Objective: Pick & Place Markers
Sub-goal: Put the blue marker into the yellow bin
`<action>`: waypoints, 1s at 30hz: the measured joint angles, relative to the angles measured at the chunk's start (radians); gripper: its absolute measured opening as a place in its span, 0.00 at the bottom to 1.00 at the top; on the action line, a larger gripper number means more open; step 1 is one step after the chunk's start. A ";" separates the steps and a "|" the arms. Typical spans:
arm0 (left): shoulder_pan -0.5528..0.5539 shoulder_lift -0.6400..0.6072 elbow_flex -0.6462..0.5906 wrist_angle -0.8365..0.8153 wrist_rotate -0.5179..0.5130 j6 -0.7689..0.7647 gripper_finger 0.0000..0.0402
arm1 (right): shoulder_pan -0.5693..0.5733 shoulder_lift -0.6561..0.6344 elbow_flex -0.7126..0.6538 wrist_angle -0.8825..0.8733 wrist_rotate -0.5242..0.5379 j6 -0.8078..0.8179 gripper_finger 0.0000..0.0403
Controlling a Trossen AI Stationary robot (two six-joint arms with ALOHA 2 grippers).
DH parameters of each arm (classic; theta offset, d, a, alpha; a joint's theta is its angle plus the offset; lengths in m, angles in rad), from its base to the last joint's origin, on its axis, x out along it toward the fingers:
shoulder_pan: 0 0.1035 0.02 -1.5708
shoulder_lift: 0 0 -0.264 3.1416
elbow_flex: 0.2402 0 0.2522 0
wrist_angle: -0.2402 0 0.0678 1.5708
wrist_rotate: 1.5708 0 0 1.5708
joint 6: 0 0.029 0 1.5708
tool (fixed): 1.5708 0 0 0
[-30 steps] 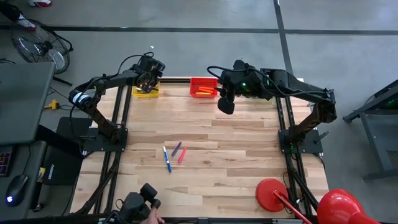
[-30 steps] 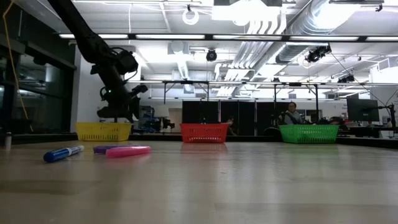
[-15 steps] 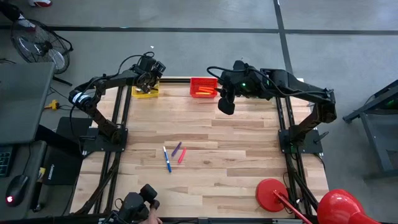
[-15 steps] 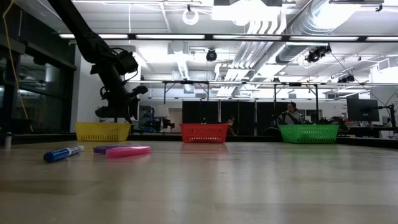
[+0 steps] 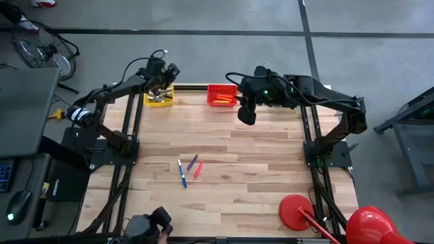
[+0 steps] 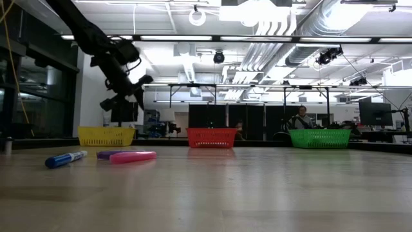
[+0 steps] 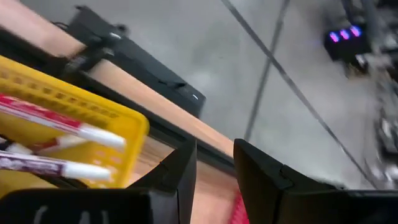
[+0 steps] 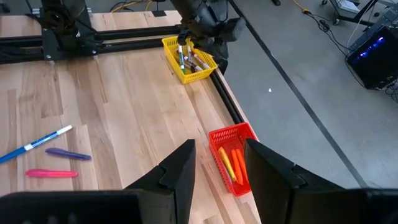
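- Markers lie loose near the middle of the bench: a blue marker, a purple marker and a pink marker, close together, with bare wood around them and neither arm near.
- In the low view the blue marker is nearest, and the pink marker lies in front of the purple marker, hiding most of it.
- At the far edge stand three mesh baskets: a yellow basket, a red basket and a green basket. The green one shows only in the low view; from above the right arm covers it.
- The right wrist view shows orange markers in the red basket and several markers standing in the yellow basket.
- The left wrist view shows white-tipped markers lying in the yellow basket.
- The left claw hangs above the yellow basket, fingers a little spread, holding nothing.
- The right claw hangs just beside the red basket, fingers somewhat apart, empty.
- The bench is pale planks in a black frame.
- Beyond it, grey floor, a fan, and a red stand at the near corner.
- Level across: a hall with ceiling ducts and a seated person.
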 joint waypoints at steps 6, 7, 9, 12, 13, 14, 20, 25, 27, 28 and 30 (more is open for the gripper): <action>-0.020 -0.088 0.000 -0.006 0.097 0.172 0.26 | 0.000 0.000 0.000 -0.007 -0.031 -0.005 0.31; -0.027 -0.109 0.000 -0.016 0.104 0.205 0.26 | 0.000 0.000 0.000 -0.010 -0.035 -0.006 0.31; -0.043 -0.155 0.000 -0.043 0.115 0.263 0.26 | 0.000 0.000 0.000 -0.018 -0.037 -0.007 0.31; -0.072 -0.223 0.000 -0.141 0.117 0.311 0.26 | 0.000 0.000 0.000 -0.026 -0.038 -0.007 0.31; -0.084 -0.246 0.000 -0.175 0.116 0.316 0.26 | 0.000 0.000 0.000 -0.027 -0.038 -0.007 0.31; -0.098 -0.269 0.000 -0.212 0.109 0.317 0.26 | 0.000 0.000 0.000 -0.029 -0.038 -0.007 0.31; -0.216 -0.394 0.000 -0.423 0.049 0.304 0.26 | 0.000 0.000 0.000 -0.029 -0.042 -0.007 0.31; -0.343 -0.464 0.000 -0.594 -0.001 0.187 0.26 | 0.000 0.000 0.000 -0.029 -0.079 -0.008 0.31; -0.405 -0.486 0.000 -0.642 -0.018 0.151 0.26 | 0.000 0.000 0.000 -0.029 -0.095 -0.008 0.31; -0.437 -0.493 0.000 -0.670 -0.032 0.132 0.26 | 0.000 0.000 0.000 -0.029 -0.104 -0.008 0.31; -0.508 -0.499 0.000 -0.706 -0.052 0.093 0.26 | 0.000 0.000 0.000 -0.029 -0.120 -0.008 0.31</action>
